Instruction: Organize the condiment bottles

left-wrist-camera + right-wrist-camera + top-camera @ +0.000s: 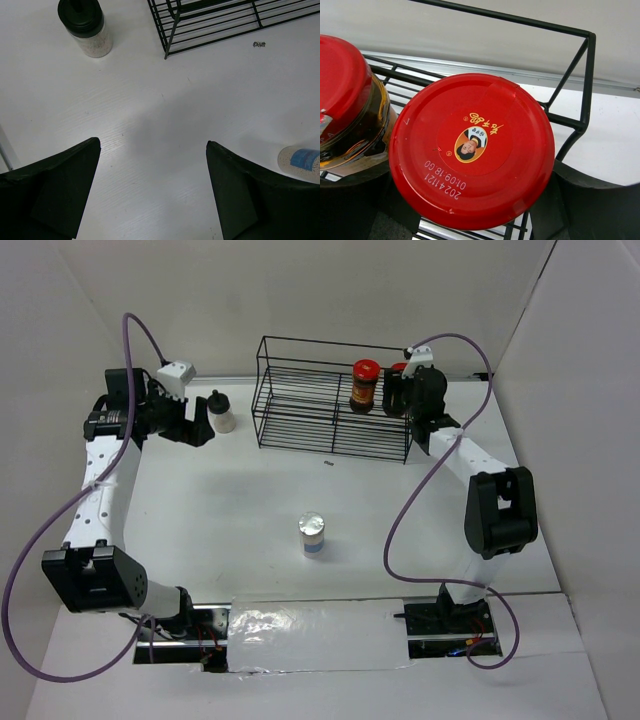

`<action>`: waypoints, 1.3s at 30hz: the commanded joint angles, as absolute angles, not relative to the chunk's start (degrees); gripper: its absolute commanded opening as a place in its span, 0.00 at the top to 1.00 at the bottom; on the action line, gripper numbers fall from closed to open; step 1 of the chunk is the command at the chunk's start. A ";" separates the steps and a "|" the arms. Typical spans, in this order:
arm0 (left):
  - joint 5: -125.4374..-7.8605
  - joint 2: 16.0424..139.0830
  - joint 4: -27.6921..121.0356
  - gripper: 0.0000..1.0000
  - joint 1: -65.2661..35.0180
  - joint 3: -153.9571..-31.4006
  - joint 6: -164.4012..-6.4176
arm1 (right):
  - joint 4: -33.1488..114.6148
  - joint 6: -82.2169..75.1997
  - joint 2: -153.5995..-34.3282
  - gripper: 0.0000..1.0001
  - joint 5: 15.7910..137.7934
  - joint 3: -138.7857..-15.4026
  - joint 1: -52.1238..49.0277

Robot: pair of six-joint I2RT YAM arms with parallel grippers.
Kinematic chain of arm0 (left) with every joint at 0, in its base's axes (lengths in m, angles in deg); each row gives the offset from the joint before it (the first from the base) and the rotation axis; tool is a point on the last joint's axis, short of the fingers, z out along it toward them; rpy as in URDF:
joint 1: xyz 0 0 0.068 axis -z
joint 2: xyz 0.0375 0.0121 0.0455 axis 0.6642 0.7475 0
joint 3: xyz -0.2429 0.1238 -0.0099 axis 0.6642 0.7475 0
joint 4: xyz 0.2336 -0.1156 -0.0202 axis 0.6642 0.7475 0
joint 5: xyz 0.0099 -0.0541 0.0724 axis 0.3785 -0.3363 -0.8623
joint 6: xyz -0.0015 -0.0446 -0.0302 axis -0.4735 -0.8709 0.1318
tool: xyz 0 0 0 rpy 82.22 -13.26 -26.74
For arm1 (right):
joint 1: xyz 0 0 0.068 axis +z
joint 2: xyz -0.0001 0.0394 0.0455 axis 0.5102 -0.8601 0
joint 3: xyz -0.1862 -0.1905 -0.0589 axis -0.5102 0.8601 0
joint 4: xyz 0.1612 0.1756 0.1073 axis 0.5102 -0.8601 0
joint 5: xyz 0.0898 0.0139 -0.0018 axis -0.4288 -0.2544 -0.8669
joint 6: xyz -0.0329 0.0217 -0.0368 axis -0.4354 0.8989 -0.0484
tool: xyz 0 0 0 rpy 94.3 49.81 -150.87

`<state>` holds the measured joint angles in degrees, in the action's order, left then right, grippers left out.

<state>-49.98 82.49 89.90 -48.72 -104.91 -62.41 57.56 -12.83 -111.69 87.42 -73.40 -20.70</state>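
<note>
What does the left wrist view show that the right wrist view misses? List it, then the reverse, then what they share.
Only the left wrist view: the black-capped bottle standing on the table, the white blue-labelled bottle at the picture's right edge, and a small dark speck.
Only the right wrist view: a red-lidded jar with a date printed on its lid, and a second red-lidded jar close beside it.
Both: the black wire rack and the white table.

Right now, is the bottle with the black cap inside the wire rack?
No, the black-capped bottle stands on the table, outside the wire rack.
</note>
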 commanded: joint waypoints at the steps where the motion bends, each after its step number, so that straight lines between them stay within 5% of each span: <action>1: -47.75 83.45 88.94 0.01 -49.09 -106.20 -63.46 | 64.37 -11.82 -111.06 0.52 84.88 -75.37 -21.36; 2: -47.32 83.46 89.20 0.01 -49.09 -106.29 -63.28 | 63.66 -11.73 -111.06 0.28 84.87 -75.90 -21.27; 6: -41.71 82.76 89.38 0.01 -49.09 -106.47 -62.49 | 62.33 -11.03 -110.27 0.01 84.70 -76.52 -21.62; 14: -31.50 82.23 94.11 0.01 -46.64 -107.52 -57.67 | 59.97 -11.03 -107.37 0.00 84.87 -77.48 -22.59; 23: -24.72 79.50 99.40 0.01 -31.62 -102.96 -47.99 | 50.39 -11.82 -98.69 0.00 89.35 -79.60 -24.61; 39: -46.42 80.99 93.69 0.01 -1.02 -94.33 -47.55 | 36.76 -17.18 -78.20 0.00 87.41 -71.34 -20.40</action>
